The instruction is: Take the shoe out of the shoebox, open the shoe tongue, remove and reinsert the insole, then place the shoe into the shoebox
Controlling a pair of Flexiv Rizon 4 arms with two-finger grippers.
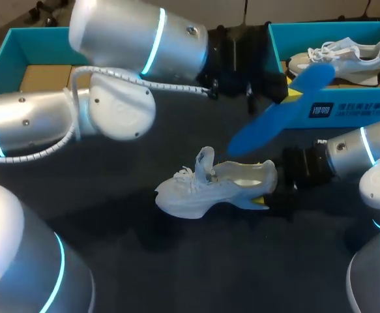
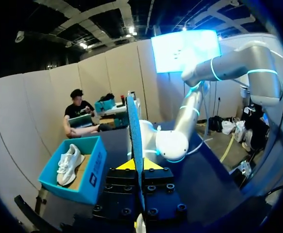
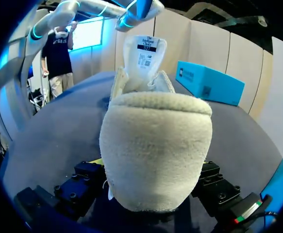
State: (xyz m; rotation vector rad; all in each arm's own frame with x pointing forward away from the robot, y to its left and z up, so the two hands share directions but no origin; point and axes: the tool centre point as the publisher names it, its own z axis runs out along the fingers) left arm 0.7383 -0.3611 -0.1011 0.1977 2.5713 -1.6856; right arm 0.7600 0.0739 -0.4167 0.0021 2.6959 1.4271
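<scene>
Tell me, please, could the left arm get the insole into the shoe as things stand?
Probably yes: the shoe has its tongue upright, its opening looks clear, and the right gripper holds only the heel.

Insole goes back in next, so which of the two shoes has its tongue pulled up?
The shoe on the table, its tongue standing upright; the other shoe lies laced in the shoebox.
</scene>
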